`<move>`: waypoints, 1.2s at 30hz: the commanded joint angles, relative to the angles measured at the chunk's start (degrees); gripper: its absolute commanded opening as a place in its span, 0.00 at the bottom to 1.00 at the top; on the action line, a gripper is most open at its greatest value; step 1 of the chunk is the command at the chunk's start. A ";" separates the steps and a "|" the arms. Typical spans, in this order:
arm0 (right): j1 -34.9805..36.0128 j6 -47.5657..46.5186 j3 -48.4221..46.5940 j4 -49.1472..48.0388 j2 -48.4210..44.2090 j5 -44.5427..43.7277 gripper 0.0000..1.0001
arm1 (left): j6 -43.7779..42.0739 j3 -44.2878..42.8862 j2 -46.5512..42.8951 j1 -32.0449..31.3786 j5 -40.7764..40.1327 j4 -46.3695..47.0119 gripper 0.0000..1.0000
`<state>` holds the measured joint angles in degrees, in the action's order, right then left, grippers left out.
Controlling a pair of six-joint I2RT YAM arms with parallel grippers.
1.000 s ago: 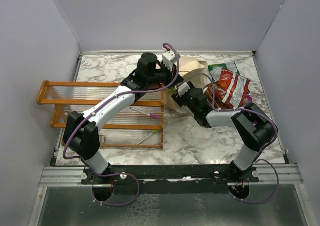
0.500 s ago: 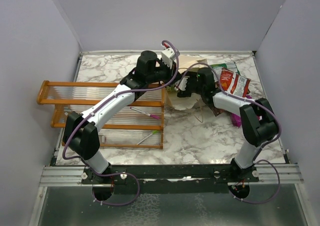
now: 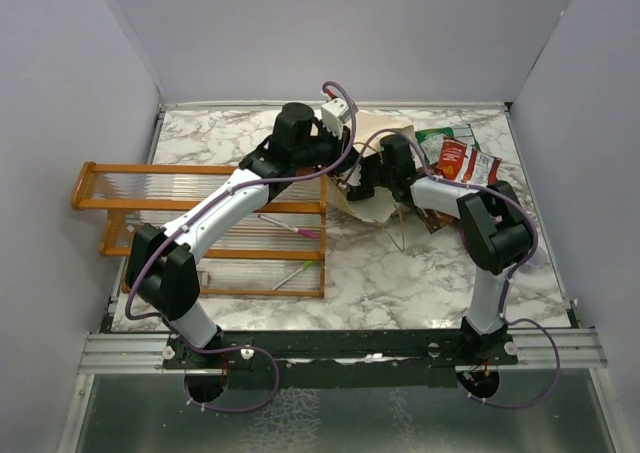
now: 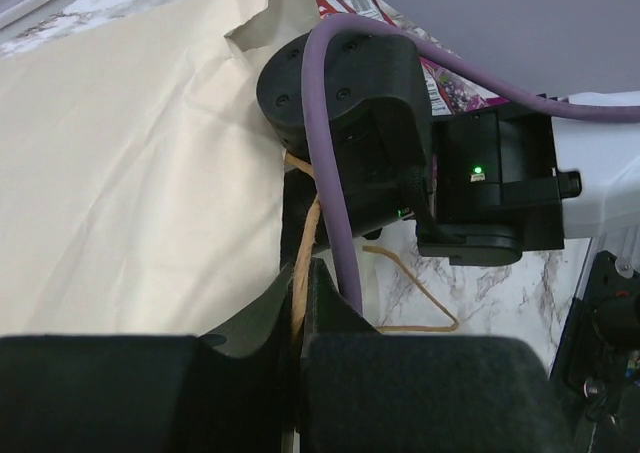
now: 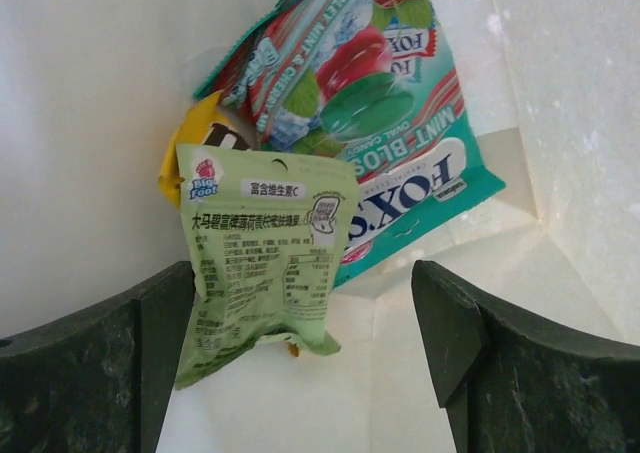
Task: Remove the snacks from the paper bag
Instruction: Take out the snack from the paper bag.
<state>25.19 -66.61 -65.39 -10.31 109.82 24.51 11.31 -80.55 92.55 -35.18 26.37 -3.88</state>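
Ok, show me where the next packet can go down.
Bare marble lies in front of the paper bag, between the orange rack and the right arm. More behind the rack, far left. Crowded around the red chip bag, far right.

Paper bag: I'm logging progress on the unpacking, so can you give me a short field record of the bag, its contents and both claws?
paper bag: cream, snacks still inside
left claw: shut on the bag's twine handle
right claw: open, inside the bag, facing the packets
inside: lime packet nearest, teal mint bag behind it, yellow packet mostly hidden
outside: red chip bag on the table, beside the bag
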 commanded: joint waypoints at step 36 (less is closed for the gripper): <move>6.27 30.74 9.65 -15.80 -10.53 -12.12 0.01 | 5.38 1.79 -1.91 4.02 -0.78 2.20 0.00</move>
<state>31.29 -44.73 -60.62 -19.88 105.38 11.79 16.40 -79.72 92.36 -30.94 25.47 -1.85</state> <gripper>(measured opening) 0.020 0.009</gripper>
